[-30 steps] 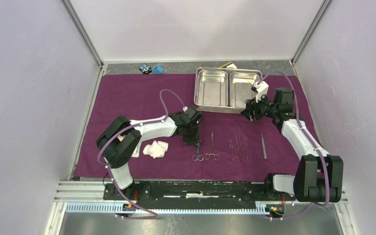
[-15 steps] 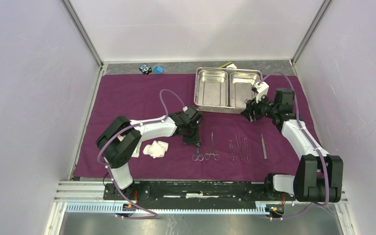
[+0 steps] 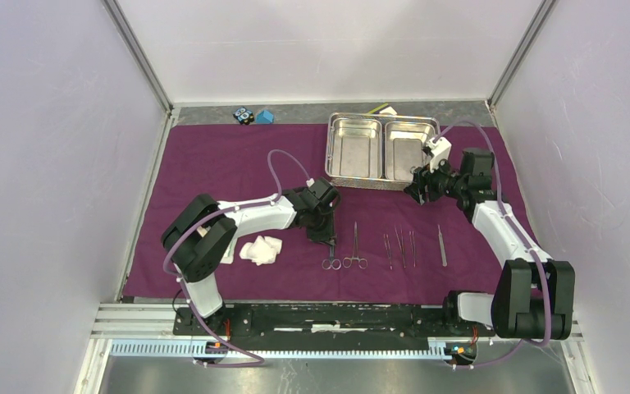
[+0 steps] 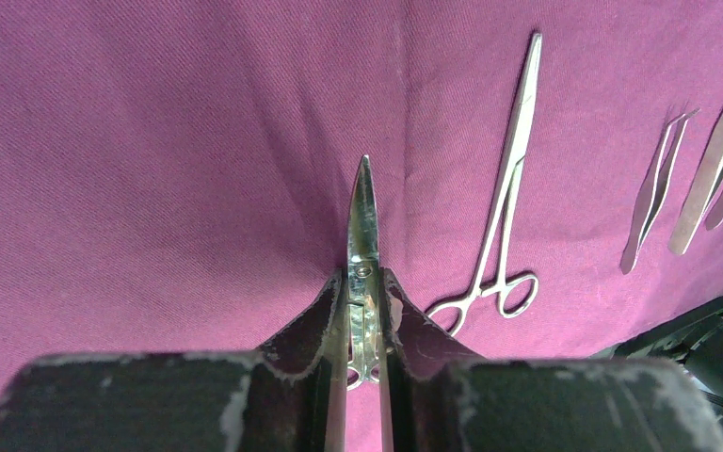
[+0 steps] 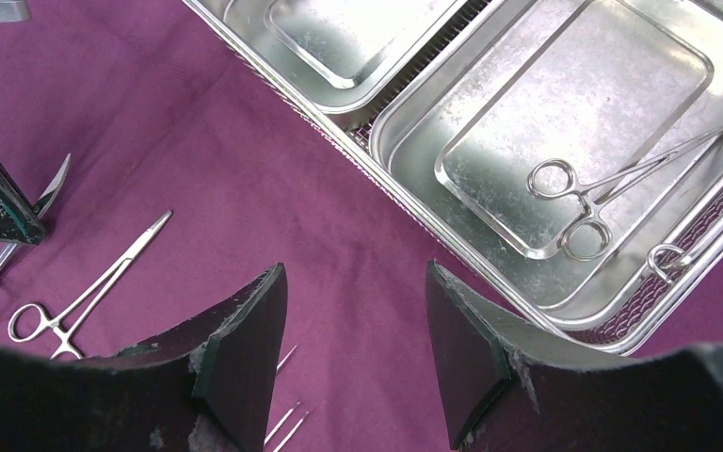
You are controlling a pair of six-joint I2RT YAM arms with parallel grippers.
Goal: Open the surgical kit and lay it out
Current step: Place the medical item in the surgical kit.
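- Between the pads of my left tool sit the scissors, pinched from both sides just behind the pivot screw. The blades are closed and point away from me. The tip is on or just above the purple cloth, and I cannot tell which.
- They look light, stiff and slick to me. I judge that a grip across the shanks near the pivot keeps them from swivelling, whereas the thin blade would slide out.
- Just beside them on my right lies a ringed clamp, then the tweezers and more slim pieces. All lie in a row on the cloth, apart from one another.
- Farther back stands the steel tray. Its left compartment looks bare, and the right one holds the last clamp, lying flat and slanted on the shiny floor.
- I expect that one to be awkward, because flat steel on smooth steel leaves little to get under. I would take it across the shanks just ahead of the rings.
- My right tool hangs spread and empty above the cloth, just at the near rim of the tray.
- A gauze wad lies near my left arm; being soft, it should squash in any grip.
- Blue and black blocks sit on the bare desk beyond the cloth and are no part of the kit.
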